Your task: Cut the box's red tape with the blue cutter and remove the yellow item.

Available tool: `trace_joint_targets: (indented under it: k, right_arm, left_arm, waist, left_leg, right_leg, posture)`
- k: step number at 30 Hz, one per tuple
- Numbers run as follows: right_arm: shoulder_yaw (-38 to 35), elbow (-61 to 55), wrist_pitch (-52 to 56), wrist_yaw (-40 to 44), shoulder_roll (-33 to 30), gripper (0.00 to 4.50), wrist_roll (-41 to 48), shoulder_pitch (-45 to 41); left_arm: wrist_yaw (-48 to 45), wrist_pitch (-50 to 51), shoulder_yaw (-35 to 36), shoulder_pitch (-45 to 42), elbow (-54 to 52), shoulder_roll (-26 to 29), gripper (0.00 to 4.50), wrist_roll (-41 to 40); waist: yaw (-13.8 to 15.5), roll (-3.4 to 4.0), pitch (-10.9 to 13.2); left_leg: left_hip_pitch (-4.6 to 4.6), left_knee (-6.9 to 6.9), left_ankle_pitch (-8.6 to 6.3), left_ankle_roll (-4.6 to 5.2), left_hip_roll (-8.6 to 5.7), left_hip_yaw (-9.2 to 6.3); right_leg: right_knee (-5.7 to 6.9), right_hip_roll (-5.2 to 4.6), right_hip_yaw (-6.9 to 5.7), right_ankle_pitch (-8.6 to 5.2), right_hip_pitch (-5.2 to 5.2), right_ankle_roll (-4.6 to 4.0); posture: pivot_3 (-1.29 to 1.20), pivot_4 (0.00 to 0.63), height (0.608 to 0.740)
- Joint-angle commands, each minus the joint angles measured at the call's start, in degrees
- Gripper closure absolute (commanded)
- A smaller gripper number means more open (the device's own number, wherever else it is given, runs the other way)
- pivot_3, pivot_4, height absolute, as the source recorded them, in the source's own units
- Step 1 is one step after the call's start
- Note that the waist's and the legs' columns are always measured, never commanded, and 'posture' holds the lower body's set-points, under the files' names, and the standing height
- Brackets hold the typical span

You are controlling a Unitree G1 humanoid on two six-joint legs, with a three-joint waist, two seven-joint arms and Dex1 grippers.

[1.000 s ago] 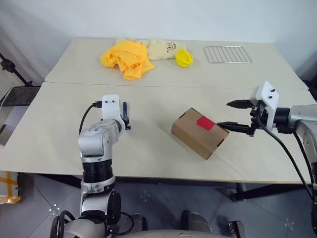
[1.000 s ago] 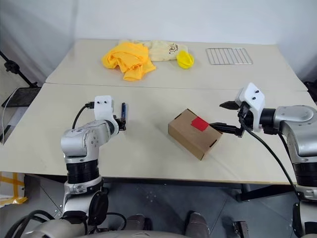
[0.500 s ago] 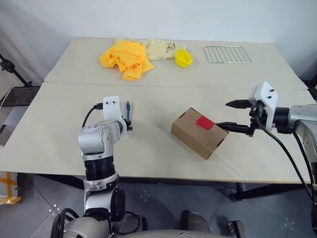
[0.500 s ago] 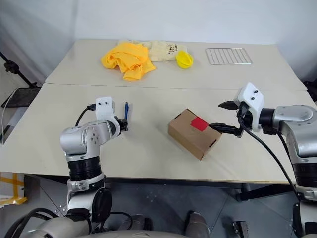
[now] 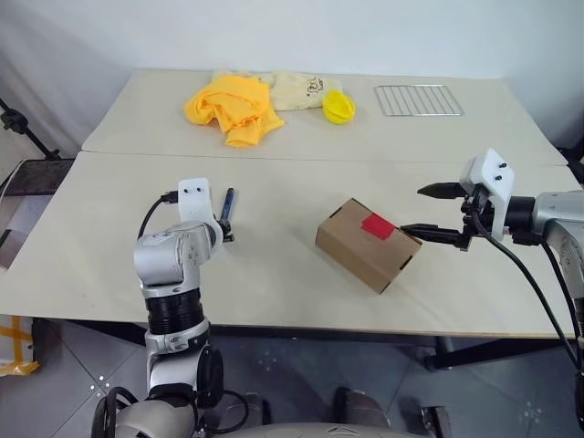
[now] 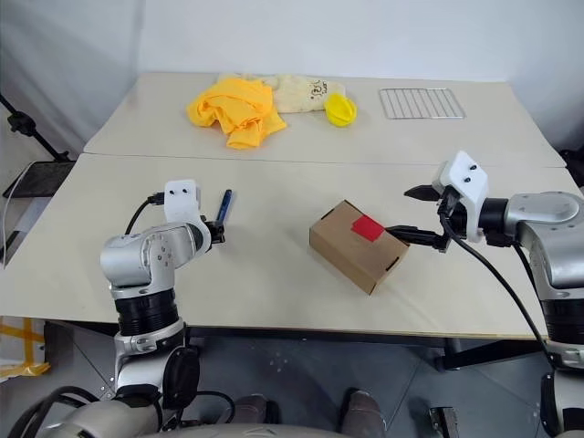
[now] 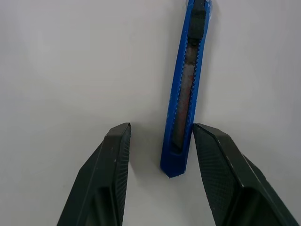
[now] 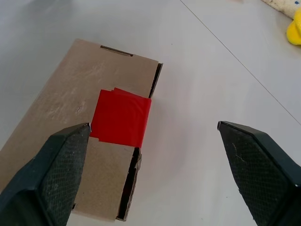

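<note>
The brown box (image 5: 368,245) lies shut at mid-table, with the red tape (image 5: 378,225) over its top seam near the right end. The yellow item is hidden. On the table to the left lies the blue cutter (image 5: 226,203), pointing away from me. My left gripper (image 7: 160,129) is open, and the cutter's near end (image 7: 175,162) sits between its fingers (image 7: 115,155) with a gap on each side. My right gripper (image 5: 412,210) hovers open just right of the box, its fingers (image 8: 66,155) spread wide around the taped end.
On the far table lie a yellow cloth (image 5: 230,108), a cream bag (image 5: 301,89), a small yellow round object (image 5: 338,106) and a wire rack (image 5: 418,99). A seam (image 5: 319,161) joins the two tables. The table's front edge runs close below the box.
The left forearm has swung slightly to the left, with the gripper still at the cutter's near end. The box and the right arm have not moved.
</note>
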Motion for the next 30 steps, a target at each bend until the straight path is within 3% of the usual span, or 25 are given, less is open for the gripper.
trace_joint_targets:
  k: [1, 19, 22, 26, 30]
  right_arm:
    - [-1.17, -0.23, -0.47, -0.02, -0.87, 0.00, -0.17, -1.63]
    - [-1.70, -0.42, -0.14, -0.28, -1.36, 0.00, -0.24, -1.37]
    - [-1.75, -0.45, -0.13, -0.38, -1.40, 0.00, -0.27, -1.37]
    - [-1.84, -0.41, -0.18, -0.48, -1.48, 0.00, -0.31, -1.41]
    - [-1.94, -0.32, -0.29, -0.60, -1.54, 0.00, -0.38, -1.40]
  left_arm:
    - [-0.33, -0.14, -0.27, 0.18, -0.50, 0.15, 2.30, 0.25]
    - [-4.91, 4.81, 0.53, 0.78, 2.86, 4.85, 2.30, -0.66]
    - [-4.64, 4.57, 0.35, 0.67, 3.22, 5.21, 2.86, -0.21]
    - [-5.72, 3.66, -1.46, 0.97, 3.49, 6.56, 4.03, -0.56]
    - [-7.33, 3.01, -3.28, 1.28, 3.42, 8.58, 4.03, -0.99]
  waist:
    - [0.01, 0.00, 0.00]
    - [-0.14, 0.01, -0.01]
    - [-0.13, 0.02, -0.01]
    - [-0.10, 0.02, -0.01]
    - [-0.10, 0.02, -0.01]
  left_leg:
    - [0.00, 0.00, 0.00, 0.00, 0.00, 0.00]
    - [0.05, 0.00, 0.00, 0.00, 0.00, 0.01]
    - [0.06, 0.00, 0.00, 0.00, 0.00, 0.02]
    - [0.06, 0.00, 0.00, -0.01, 0.00, 0.02]
    - [0.07, 0.00, 0.00, -0.01, 0.00, 0.02]
  right_leg:
    - [0.00, 0.00, 0.00, 0.00, 0.00, 0.00]
    - [0.03, 0.00, 0.02, 0.00, 0.00, 0.00]
    - [0.04, 0.00, 0.03, 0.00, 0.00, 0.00]
    - [0.04, 0.00, 0.03, 0.00, 0.00, 0.00]
    - [0.05, 0.00, 0.03, 0.00, 0.01, 0.00]
  posture:
    - [0.00, 0.150, 0.740]
    - [0.00, 0.150, 0.740]
    - [0.00, 0.150, 0.740]
    - [0.00, 0.150, 0.740]
    - [0.00, 0.150, 0.740]
